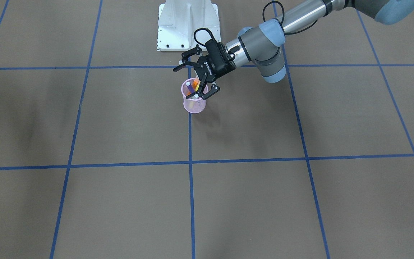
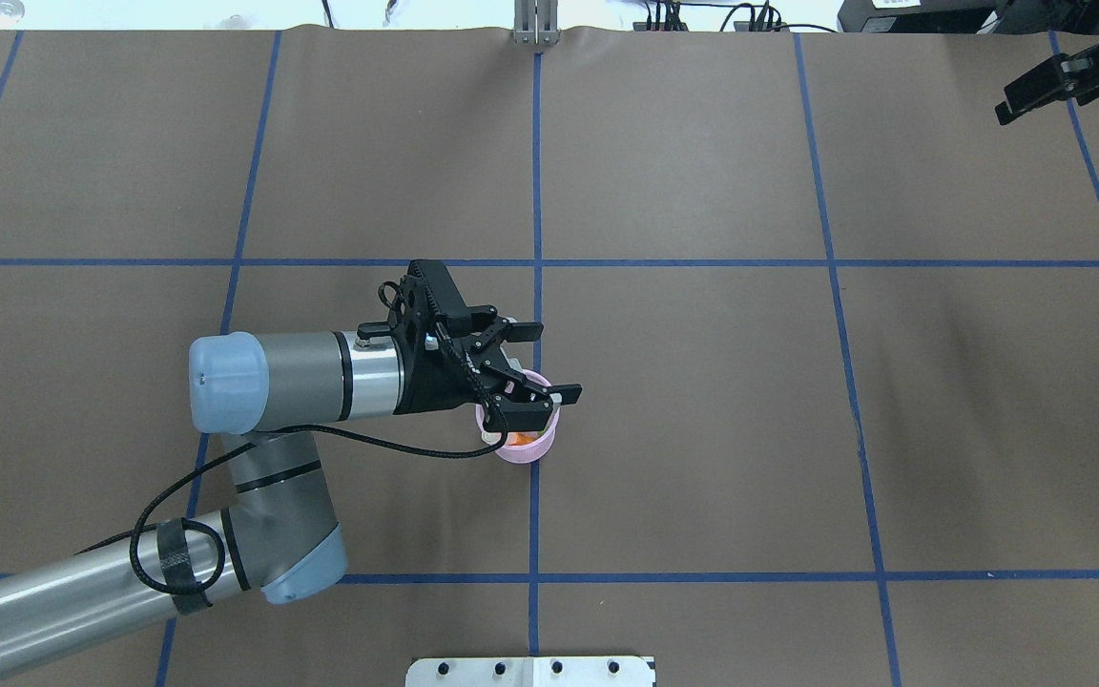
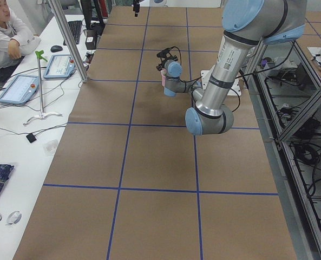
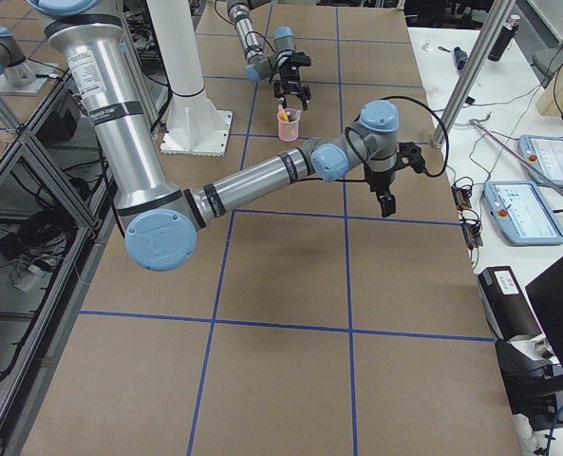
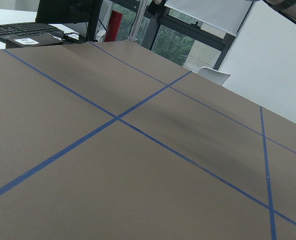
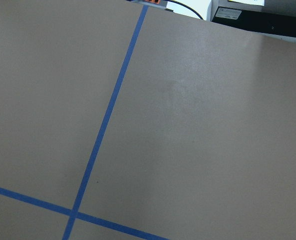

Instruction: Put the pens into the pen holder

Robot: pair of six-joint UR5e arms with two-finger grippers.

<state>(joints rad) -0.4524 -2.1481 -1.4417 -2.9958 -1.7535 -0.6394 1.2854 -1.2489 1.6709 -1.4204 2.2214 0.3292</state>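
Note:
The pink mesh pen holder [image 1: 194, 103] [image 2: 528, 449] stands on a blue tape line near the table's middle. Pens stand inside it: a purple one with a pale cap [image 1: 188, 85], an orange one [image 1: 196, 86] [image 2: 520, 440], and some yellow that shows through the mesh [image 1: 191, 105]. My left gripper [image 1: 193, 80] [image 2: 555, 362] hovers right over the holder's rim, tilted, jaws open and empty. My right gripper [image 2: 1050, 82] [image 4: 395, 180] hangs open and empty over the table's far right side, well away from the holder. No pen lies loose on the table.
The white robot base [image 1: 188, 25] [image 2: 530, 671] stands just behind the holder. Brown paper with blue tape lines covers the table. A person [image 3: 3, 32] sits at a side desk with tablets [image 3: 19, 89] and a metal pole [image 3: 68, 38].

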